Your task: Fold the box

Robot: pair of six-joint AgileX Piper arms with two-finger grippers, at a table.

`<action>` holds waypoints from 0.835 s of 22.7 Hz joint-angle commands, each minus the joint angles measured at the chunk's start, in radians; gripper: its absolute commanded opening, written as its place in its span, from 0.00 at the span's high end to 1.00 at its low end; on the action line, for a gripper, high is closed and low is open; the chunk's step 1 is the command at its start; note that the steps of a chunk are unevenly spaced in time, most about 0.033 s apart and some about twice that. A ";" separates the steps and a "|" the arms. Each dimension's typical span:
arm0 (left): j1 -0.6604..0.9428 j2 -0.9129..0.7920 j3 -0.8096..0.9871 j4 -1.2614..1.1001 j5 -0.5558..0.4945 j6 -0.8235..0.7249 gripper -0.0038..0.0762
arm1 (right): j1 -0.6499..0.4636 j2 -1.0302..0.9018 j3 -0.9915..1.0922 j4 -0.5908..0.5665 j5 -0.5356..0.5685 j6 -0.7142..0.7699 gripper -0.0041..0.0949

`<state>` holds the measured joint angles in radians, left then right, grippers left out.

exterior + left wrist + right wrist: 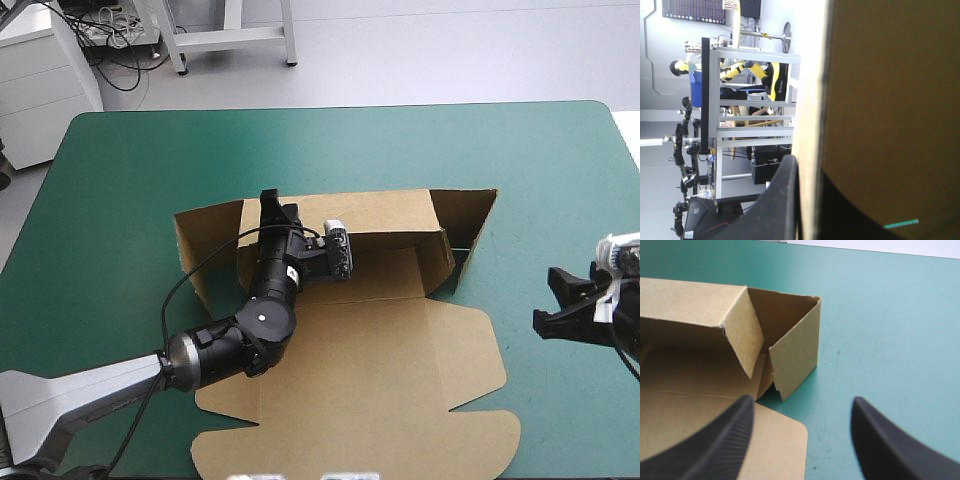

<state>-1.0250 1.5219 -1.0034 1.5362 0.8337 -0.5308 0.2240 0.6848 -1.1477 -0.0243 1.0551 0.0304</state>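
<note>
box [380, 340] | far wall between left jaws, seemingly clamped; right jaws apart, near right corner

One box, one table, two grippers.
A single box [400, 350], a cut sheet of brown corrugated board, lies at centre frame in the high view on one table [150, 160] with a teal-green cover. Two grippers show: the left gripper [268, 202] centre-left and the right gripper [548, 298] at the right edge, each with two broad black fin-shaped fingers [725, 440].
</note>
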 commanded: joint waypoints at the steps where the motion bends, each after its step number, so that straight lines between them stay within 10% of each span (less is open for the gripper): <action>1: -0.008 -0.041 -0.024 0.049 -0.008 -0.022 0.99 | -0.006 0.097 -0.106 -0.021 -0.063 0.006 0.01; 19: -0.008 -0.057 0.035 0.128 0.016 -0.109 0.99 | -0.022 0.699 -0.630 -0.026 -0.031 -0.011 0.03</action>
<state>-1.0257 1.5134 -0.9506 1.6244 0.8285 -0.5894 0.2227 1.3425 -1.6907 -0.0747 1.0560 0.0479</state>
